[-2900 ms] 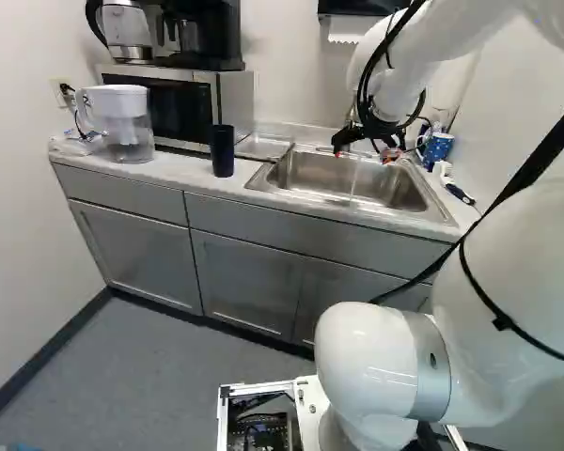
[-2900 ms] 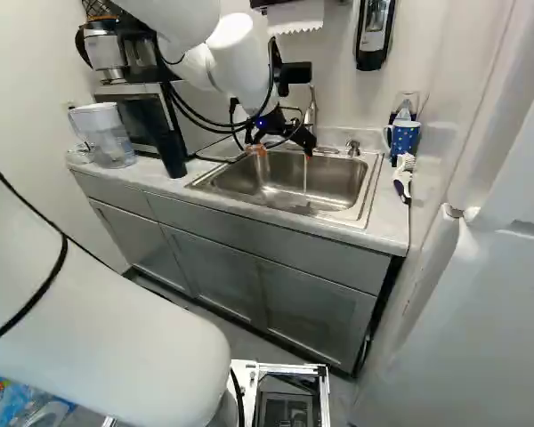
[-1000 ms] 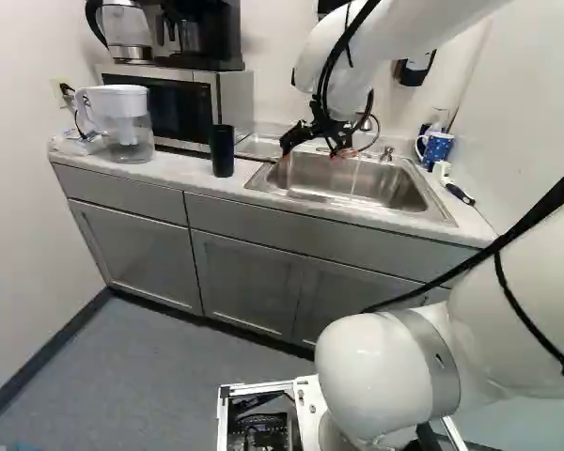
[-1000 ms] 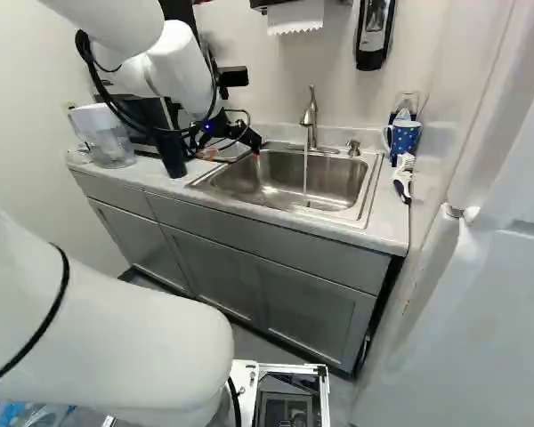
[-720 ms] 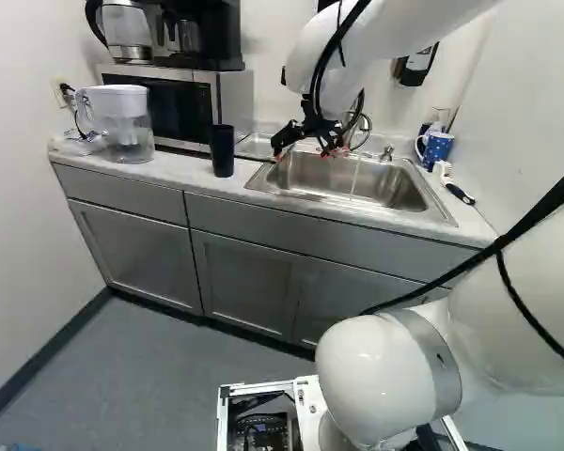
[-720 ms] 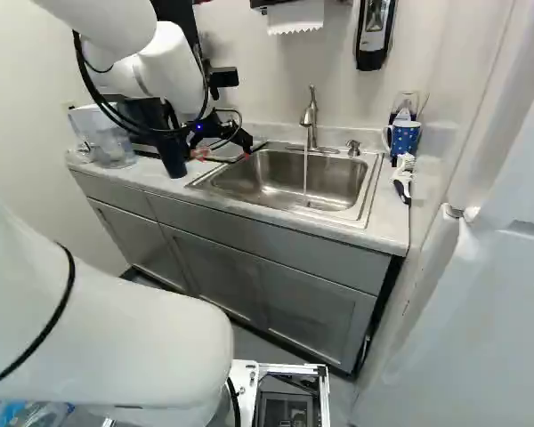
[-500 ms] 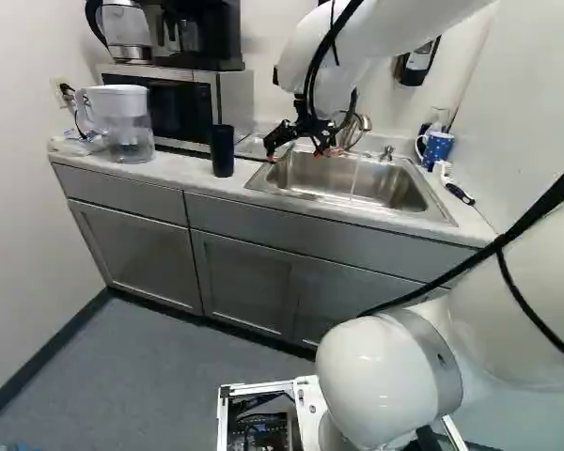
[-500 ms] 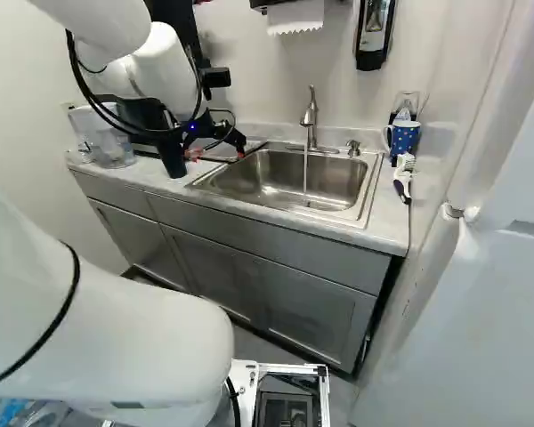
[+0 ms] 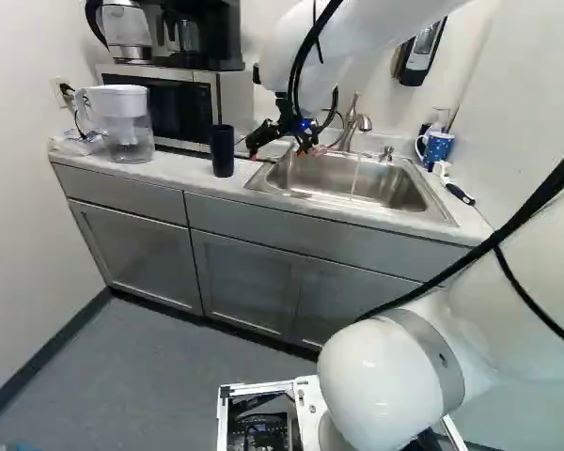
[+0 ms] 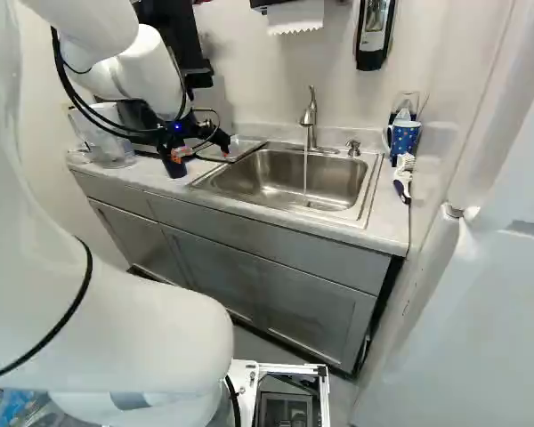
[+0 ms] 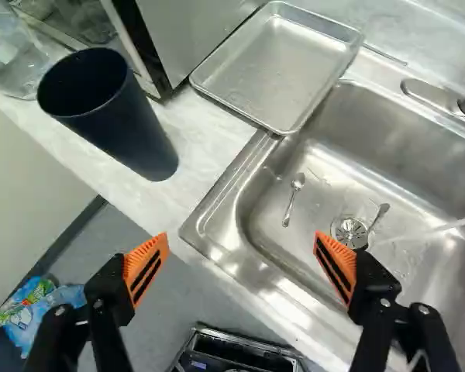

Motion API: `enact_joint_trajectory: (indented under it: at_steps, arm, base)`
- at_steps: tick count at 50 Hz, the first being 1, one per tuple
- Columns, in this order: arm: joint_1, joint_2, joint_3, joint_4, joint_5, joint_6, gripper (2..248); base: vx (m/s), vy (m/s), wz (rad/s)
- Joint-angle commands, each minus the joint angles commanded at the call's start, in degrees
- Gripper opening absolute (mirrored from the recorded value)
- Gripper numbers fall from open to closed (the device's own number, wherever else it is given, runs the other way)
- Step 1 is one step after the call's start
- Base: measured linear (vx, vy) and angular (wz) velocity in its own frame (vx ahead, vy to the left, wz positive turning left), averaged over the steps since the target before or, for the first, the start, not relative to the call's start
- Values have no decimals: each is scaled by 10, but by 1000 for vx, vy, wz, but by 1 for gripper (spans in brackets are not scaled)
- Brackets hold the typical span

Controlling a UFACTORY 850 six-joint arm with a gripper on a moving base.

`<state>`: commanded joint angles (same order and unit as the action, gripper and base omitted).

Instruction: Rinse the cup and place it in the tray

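Partly hidden | right base view | cup (image 10: 173, 168) behind pincer (image 10: 201, 156) | rim obscured

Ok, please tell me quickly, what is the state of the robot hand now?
The hand: open, with its fingers wide apart and nothing held between them.

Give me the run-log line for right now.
gripper: open, empty | cup: upright on counter | tray: no cup in it | faucet: running
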<state>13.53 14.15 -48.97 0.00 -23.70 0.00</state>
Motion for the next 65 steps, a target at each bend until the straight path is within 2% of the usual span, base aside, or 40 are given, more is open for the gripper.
enact_joint_trajectory:
  at_steps: [25, 51, 65]
  arm:
    - [53, -25, -22, 0, 0, 0, 247]
    - [101, -69, -58, 0, 1, 0, 247]
    - [105, -87, -58, 0, 14, 0, 247]
  base:
    - [0, 0, 0]
    - [0, 0, 0]
    - [0, 0, 0]
